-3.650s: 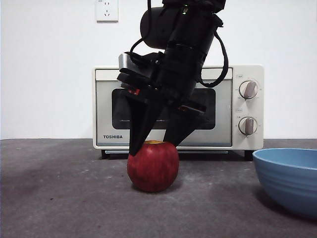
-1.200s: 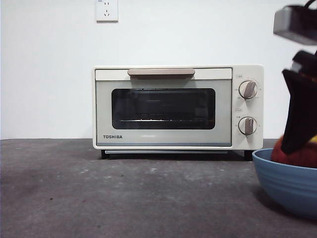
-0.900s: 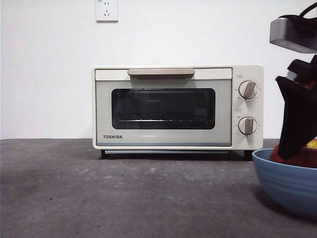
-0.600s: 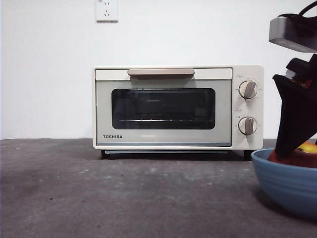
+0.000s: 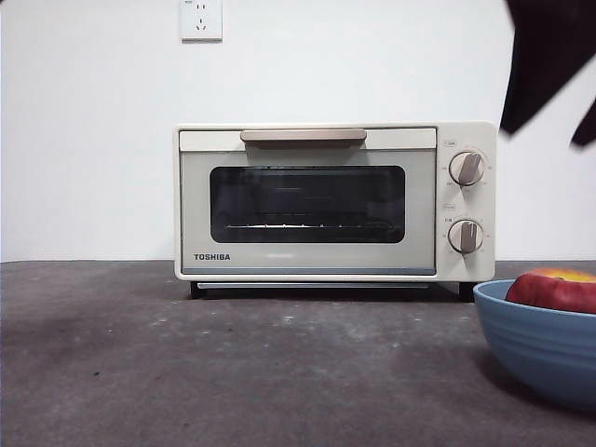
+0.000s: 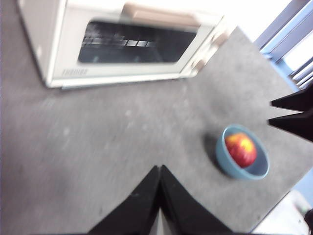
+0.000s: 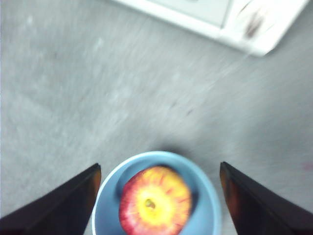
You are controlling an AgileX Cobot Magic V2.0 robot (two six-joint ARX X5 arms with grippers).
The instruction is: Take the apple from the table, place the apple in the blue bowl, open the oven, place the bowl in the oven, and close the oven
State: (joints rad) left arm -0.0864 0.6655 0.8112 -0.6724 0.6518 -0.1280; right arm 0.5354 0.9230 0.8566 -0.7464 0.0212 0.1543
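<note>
The dark red apple (image 5: 557, 290) with its yellow top lies in the blue bowl (image 5: 540, 349) at the table's right edge. The right wrist view looks straight down on the apple (image 7: 154, 205) and the bowl (image 7: 208, 196). My right gripper (image 7: 160, 165) is open and empty, well above them, and its black tips show at the top right in the front view (image 5: 540, 135). The cream oven (image 5: 335, 200) stands shut at the back. My left gripper (image 6: 159, 167) is shut and empty, high over the table (image 6: 98, 147) in front of the oven (image 6: 127, 44), left of the bowl (image 6: 243, 169).
A wall socket (image 5: 201, 19) sits on the white wall above the oven. Open grey table (image 5: 279, 372) stretches from the oven's front to the bowl. The bowl stands close to the table's right edge (image 6: 281, 205).
My right gripper let go of the apple and rose out of the bowl to the top of the front view. The apple stays in the bowl.
</note>
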